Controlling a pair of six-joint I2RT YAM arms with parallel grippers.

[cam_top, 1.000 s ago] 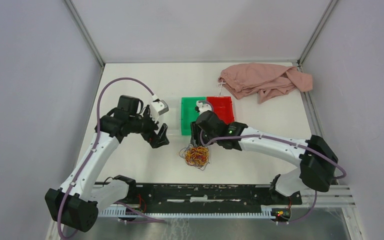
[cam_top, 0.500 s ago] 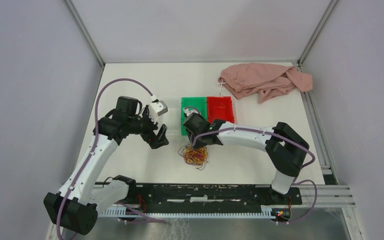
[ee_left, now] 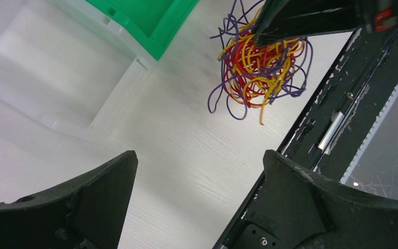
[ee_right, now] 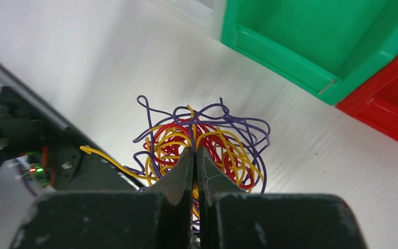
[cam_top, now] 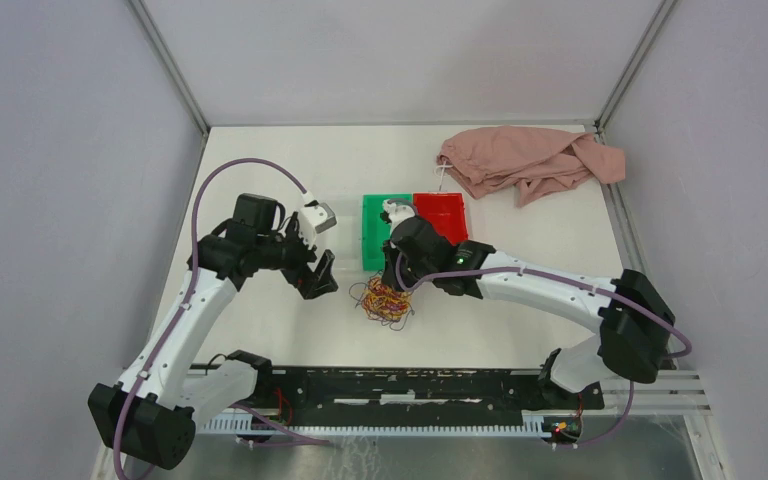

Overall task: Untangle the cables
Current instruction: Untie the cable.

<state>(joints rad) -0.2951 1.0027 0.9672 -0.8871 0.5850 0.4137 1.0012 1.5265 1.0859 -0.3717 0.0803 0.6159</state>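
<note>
Bright even light, soft shadows, slightly blurred wrist views.

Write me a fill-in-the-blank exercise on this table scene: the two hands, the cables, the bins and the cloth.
1. The right hand is ____ on the cables.
2. The left hand stands ____, holding nothing, to the side of the tangle.
3. The other bin beside the green bin is coloured ____.
4. The crumpled cloth at the far right corner is ____.

Missing words: shut; open; red; pink.
</note>
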